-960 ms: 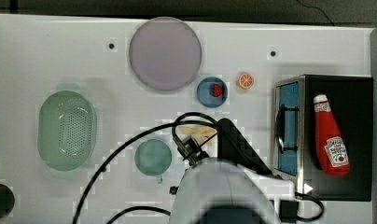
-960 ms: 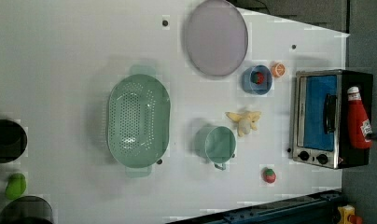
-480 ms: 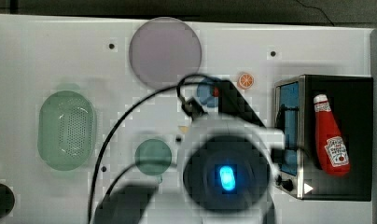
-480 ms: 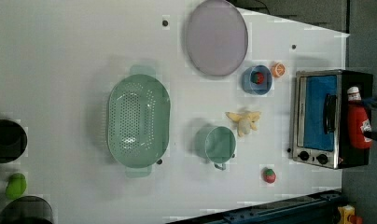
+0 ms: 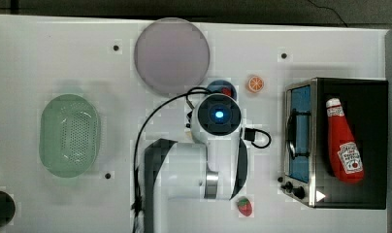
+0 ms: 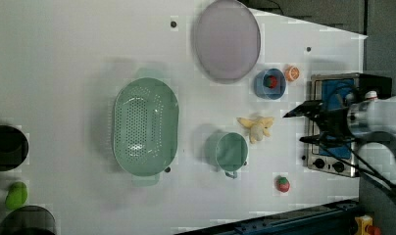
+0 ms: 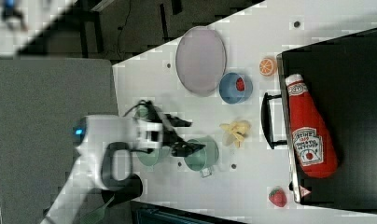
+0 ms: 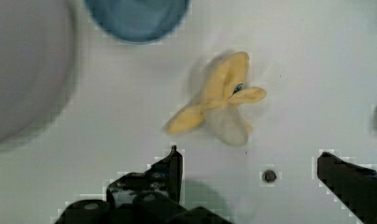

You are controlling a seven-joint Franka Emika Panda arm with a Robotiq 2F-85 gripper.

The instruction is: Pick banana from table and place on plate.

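While the arm hovers over the table (image 6: 88, 39):
Gripper (image 8: 247, 163): jaws spread wide, holding nothing.
Banana (image 8: 221, 98): just ahead of the jaws, untouched.
Plate (image 6: 226, 39): well beyond the jaws.

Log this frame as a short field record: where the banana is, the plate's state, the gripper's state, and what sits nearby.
banana: lying on the table, not grasped
plate: nothing on it
gripper: open, above the table, with the banana just ahead of its fingertips in the wrist view
blue dish: holds a small red item, between plate and banana in the left view
green cup: beside the banana
task stage: approach, no pick yet
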